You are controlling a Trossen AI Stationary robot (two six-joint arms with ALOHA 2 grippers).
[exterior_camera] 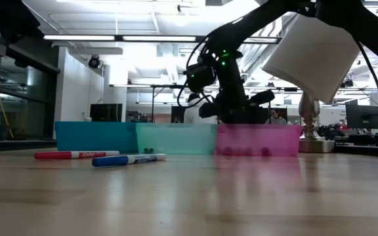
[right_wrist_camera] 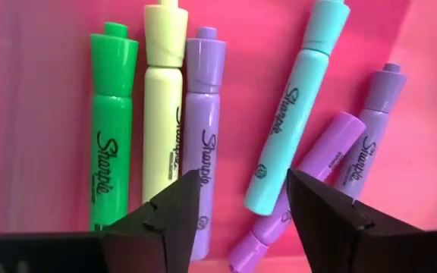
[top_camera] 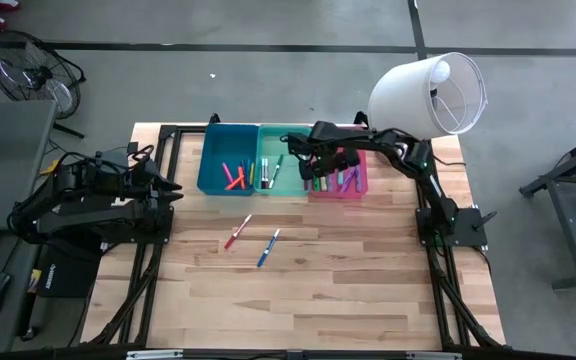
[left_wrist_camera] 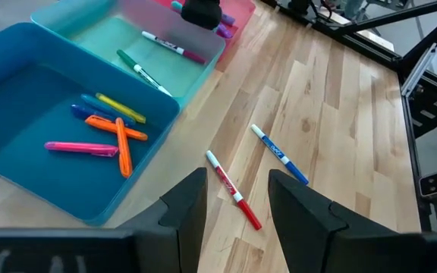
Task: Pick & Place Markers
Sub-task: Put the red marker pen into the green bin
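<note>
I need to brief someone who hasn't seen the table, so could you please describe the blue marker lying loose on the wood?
On the bare wooden table, in front of the row of three bins, two pens lie loose side by side. The blue marker is the one nearer the right arm's side; its neighbour, the red marker, differs only in colour.

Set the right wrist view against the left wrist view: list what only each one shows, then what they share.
Only the right wrist view: close-ups of a green highlighter and a teal highlighter.
Only the left wrist view: the left gripper, the blue bin, the mint bin, a red marker and a blue marker on the table.
Both: the pink bin and the right gripper over it.
</note>
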